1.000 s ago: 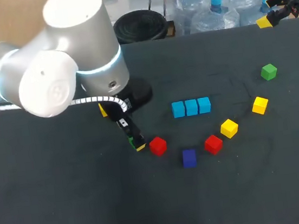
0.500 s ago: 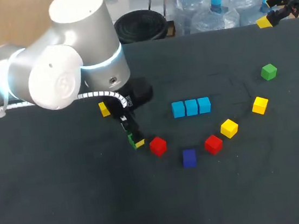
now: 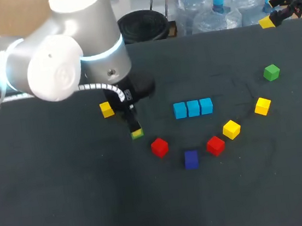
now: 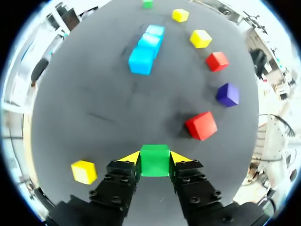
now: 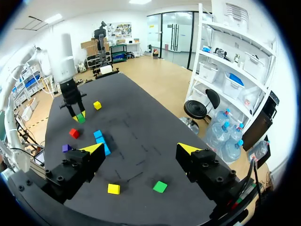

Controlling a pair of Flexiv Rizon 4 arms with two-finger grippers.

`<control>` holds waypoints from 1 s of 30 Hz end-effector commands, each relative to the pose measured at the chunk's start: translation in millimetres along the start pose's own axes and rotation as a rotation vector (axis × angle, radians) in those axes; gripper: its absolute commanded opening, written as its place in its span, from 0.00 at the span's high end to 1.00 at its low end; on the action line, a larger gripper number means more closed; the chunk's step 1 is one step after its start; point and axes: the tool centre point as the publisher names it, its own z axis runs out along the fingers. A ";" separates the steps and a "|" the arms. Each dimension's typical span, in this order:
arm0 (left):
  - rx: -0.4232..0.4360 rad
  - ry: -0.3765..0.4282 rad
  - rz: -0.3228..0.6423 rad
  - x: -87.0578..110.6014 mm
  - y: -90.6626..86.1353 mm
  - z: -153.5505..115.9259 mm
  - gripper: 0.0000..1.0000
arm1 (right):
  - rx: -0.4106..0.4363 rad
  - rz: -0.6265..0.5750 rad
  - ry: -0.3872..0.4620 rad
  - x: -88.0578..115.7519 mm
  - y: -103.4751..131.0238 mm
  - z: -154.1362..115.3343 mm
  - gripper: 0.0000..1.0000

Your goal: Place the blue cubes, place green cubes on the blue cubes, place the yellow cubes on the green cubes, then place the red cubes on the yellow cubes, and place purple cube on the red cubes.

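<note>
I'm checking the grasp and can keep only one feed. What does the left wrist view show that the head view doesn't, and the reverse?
Left wrist only: both yellow tips of the left tool pressed against the sides of the green cube. Head only: the right tool, at the far right corner of the table. Both: the row of blue cubes, the red cubes and the purple cube.

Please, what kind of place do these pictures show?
Probably a robot laboratory or test bench. A dark table carries a row of blue cubes, two red cubes and a purple cube, and the left gripper holds a green cube.
</note>
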 end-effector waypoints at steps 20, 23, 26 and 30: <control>-0.040 0.022 0.207 -77.1 5.3 -62.9 1.00 | 0.001 0.000 -0.001 0.3 0.4 0.0 0.00; -0.043 0.014 0.213 -82.2 6.3 -59.8 1.00 | 0.001 0.000 -0.001 0.3 0.4 0.0 0.00; -0.044 0.031 0.241 -86.9 8.5 -55.5 1.00 | 0.001 0.000 -0.001 0.3 0.4 0.0 0.00; -0.049 0.079 0.303 -96.3 7.0 -54.2 1.00 | 0.001 0.000 -0.001 0.3 0.4 0.0 0.00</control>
